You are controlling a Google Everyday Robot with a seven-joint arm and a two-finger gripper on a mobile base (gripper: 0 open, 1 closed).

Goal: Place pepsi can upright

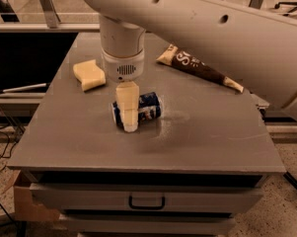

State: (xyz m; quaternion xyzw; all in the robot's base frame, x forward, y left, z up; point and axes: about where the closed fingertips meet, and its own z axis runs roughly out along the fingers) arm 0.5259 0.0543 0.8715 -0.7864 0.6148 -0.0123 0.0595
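Observation:
The pepsi can (pixel 149 107), dark blue with white graphics, lies on its side near the middle of the grey table (pixel 79 142). My gripper (pixel 129 118) hangs straight down from the white wrist (pixel 122 53). It is low over the can's left half and covers that part from view. The can rests on the table top.
A yellow sponge (pixel 89 74) lies at the back left of the table. A brown snack bag (pixel 197 68) lies at the back right, partly under my arm. A drawer with a handle (pixel 146 202) is below the front edge. A cardboard box (pixel 24 206) sits on the floor to the left.

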